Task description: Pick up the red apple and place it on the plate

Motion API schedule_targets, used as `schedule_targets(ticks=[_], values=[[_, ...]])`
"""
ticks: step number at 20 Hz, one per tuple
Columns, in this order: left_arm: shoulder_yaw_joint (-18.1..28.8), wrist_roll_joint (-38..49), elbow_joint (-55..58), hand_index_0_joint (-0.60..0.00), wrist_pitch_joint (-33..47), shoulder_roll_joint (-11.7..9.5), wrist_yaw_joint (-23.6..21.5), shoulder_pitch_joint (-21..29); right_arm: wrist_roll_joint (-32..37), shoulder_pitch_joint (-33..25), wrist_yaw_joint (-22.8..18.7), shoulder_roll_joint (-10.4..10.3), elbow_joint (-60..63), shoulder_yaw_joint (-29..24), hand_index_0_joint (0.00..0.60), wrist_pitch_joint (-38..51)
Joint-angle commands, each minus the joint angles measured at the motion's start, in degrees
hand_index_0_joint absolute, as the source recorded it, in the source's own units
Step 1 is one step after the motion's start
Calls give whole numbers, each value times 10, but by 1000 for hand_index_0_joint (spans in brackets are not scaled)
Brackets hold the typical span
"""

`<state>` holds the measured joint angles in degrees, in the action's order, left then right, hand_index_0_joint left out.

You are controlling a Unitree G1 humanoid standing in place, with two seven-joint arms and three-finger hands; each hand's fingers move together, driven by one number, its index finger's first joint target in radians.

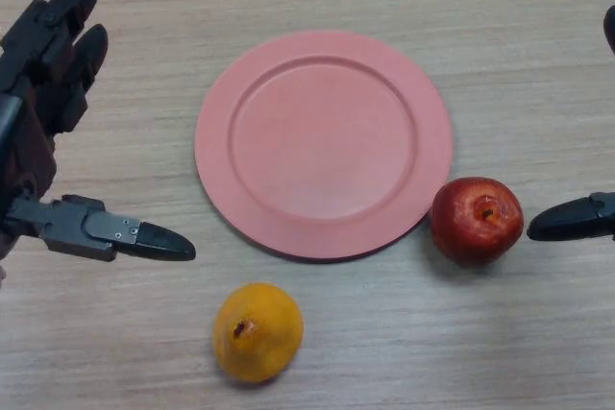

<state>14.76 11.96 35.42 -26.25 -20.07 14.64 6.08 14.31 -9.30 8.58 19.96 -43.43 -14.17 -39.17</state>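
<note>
Reach is the step in hand: red apple sits on the bench touching the plate's right rim. Right hand, fingers apart, must close round it; left hand idles open.

The single head view is looking steeply down, close over the wooden table. The pink plate is sitting centrally; the hands are entering at 9 and 3 o'clock.
</note>
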Motion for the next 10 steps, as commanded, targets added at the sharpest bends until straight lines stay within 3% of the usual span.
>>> schedule_targets(ticks=[1,7,10], values=[[56,-13,16,0,102,-25,7,10,0,-18,-22,16,-28,-20,0,79],[69,24,56,0,48,-16,1,-14,-26,-13,-9,9,-28,0,0,63],[91,72,85,0,-8,-12,-18,-18,-42,14,2,-8,-15,19,0,73]])
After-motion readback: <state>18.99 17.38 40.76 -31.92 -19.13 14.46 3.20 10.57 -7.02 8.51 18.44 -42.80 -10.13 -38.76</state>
